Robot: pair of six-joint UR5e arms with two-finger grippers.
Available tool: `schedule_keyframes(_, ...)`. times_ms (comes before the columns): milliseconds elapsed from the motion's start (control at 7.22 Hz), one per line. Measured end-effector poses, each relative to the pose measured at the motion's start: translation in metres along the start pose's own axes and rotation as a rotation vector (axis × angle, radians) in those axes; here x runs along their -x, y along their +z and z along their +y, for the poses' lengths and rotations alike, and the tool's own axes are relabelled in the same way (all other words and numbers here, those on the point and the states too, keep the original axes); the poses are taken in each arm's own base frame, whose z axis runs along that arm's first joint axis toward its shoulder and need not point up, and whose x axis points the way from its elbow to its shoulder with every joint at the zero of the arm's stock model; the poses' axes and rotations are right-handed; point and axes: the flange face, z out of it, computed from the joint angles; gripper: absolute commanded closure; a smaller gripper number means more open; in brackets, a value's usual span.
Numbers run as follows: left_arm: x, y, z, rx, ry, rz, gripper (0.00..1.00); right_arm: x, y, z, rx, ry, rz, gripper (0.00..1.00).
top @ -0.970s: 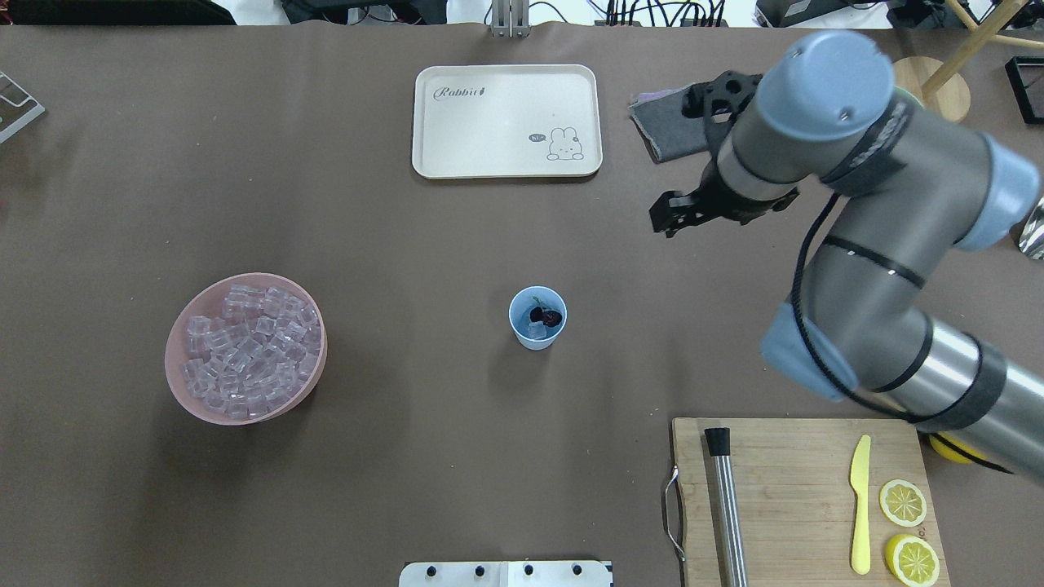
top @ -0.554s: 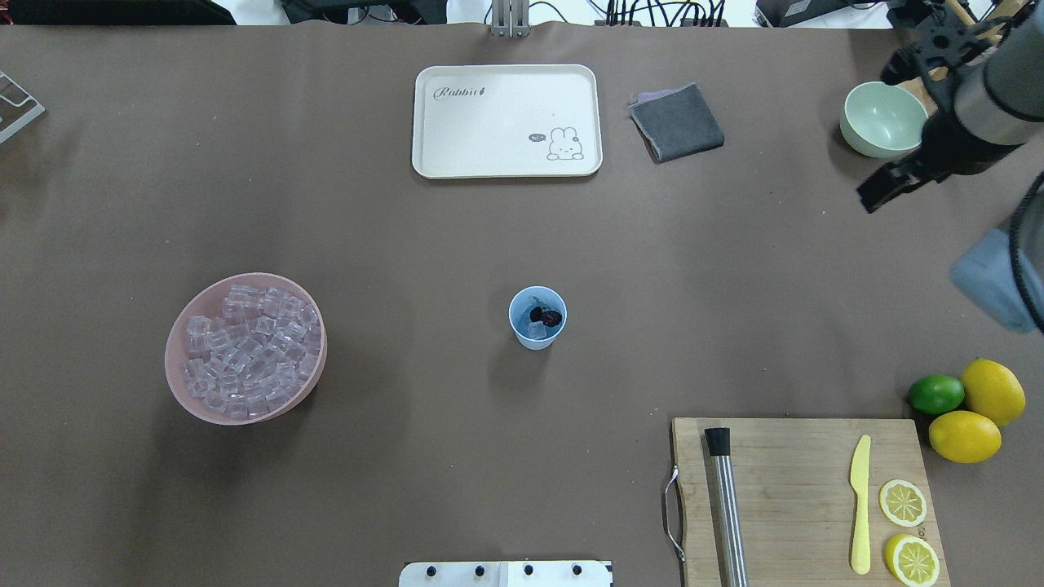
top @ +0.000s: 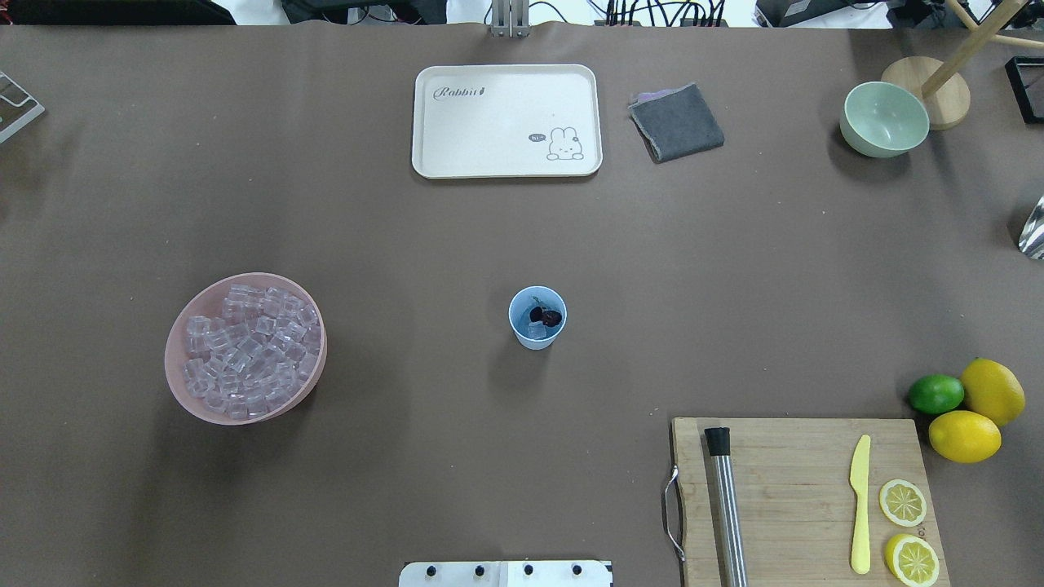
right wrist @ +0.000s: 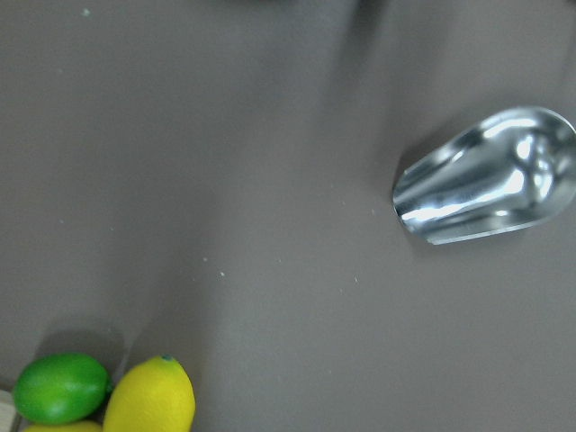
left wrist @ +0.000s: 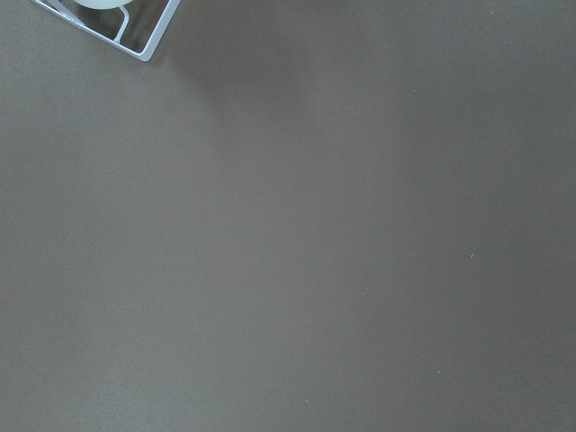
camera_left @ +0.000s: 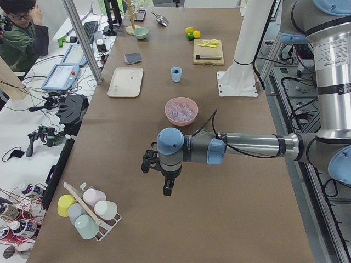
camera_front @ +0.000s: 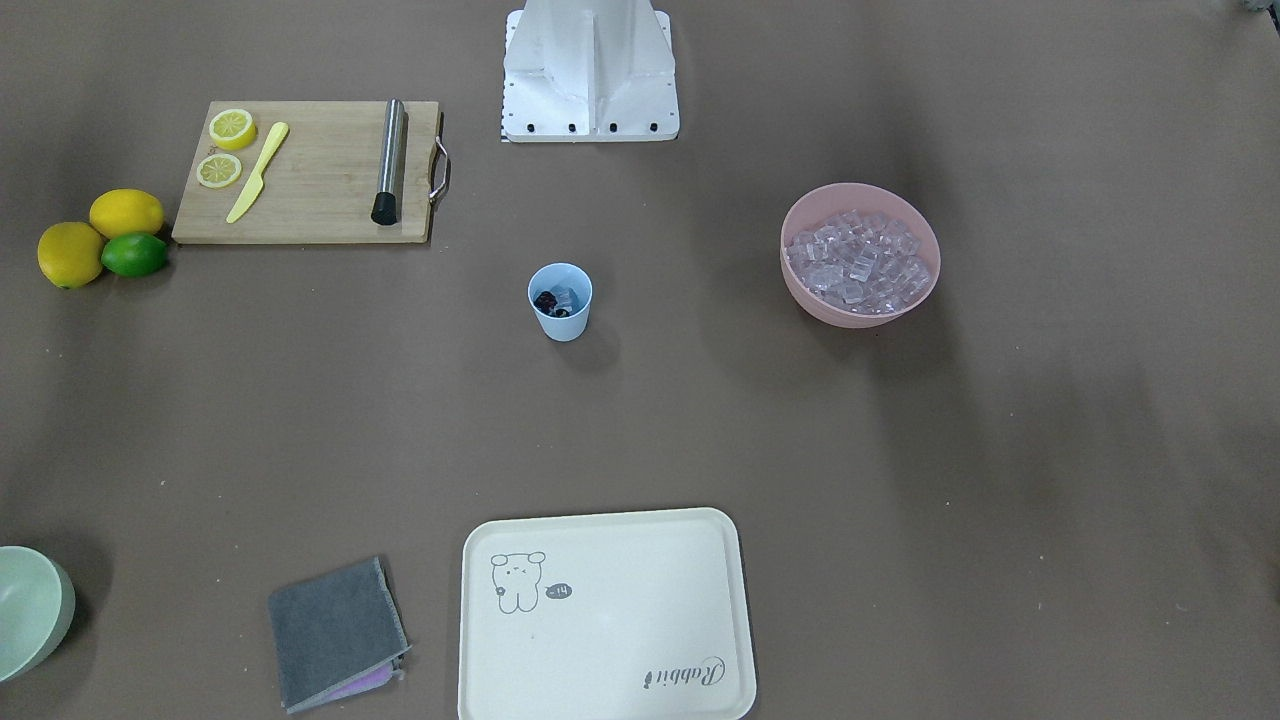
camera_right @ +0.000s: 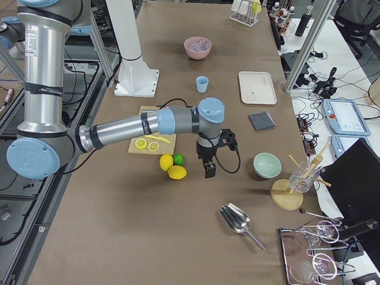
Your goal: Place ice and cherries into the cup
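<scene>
The light blue cup (top: 537, 337) stands upright mid-table, also visible in the front-facing view (camera_front: 560, 322). Inside it lie the dark cherries (top: 550, 317) and a clear cube of ice (top: 536, 330). Many more ice cubes (top: 246, 349) fill the pink bowl (camera_front: 845, 312) to the cup's left. Neither arm shows in the overhead view. My left gripper (camera_left: 167, 189) hangs over bare table far beyond the pink bowl; I cannot tell its state. My right gripper (camera_right: 209, 170) hovers near the lemons, also impossible to judge. Both wrist views show no fingers.
A cream tray (top: 506, 159), a grey cloth (top: 677, 122) and a pale green bowl (top: 884, 119) sit at the far side. A cutting board (top: 799, 489) with muddler, yellow knife and lemon slices lies near right, beside lemons and a lime (top: 935, 394). A metal scoop (right wrist: 486, 175) lies under the right wrist.
My right arm has swept out of the overhead view to the right, uncovering the green bowl, lemons and lime. The cup and its contents have not moved.
</scene>
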Motion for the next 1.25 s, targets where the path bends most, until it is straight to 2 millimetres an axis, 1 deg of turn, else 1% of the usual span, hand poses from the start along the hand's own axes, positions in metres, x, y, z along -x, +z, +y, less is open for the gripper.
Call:
schedule_keyframes(139, 0.000, -0.001, 0.000, -0.002, 0.002, -0.001, 0.01, -0.024, 0.016, 0.033, 0.033, 0.055, -0.004, 0.00)
schedule_keyframes(277, -0.001, -0.001, 0.000, -0.003, 0.003, -0.002, 0.01, -0.039, 0.026, 0.050, 0.050, 0.089, -0.003, 0.00)
schedule_keyframes(416, -0.001, -0.001, 0.000, -0.003, 0.003, -0.002, 0.01, -0.048, 0.028, 0.059, 0.049, 0.111, -0.003, 0.00)
schedule_keyframes(831, -0.002, -0.001, -0.001, -0.006, 0.005, 0.000, 0.01, -0.069, 0.013, 0.071, 0.004, 0.173, -0.002, 0.00)
schedule_keyframes(970, -0.002, -0.001, -0.002, -0.008, 0.007, 0.000, 0.01, -0.073, 0.009, 0.072, -0.008, 0.180, 0.003, 0.00)
schedule_keyframes(1247, -0.002, -0.002, -0.002, -0.009, 0.009, 0.000, 0.01, -0.076, 0.007, 0.073, -0.012, 0.185, 0.006, 0.00)
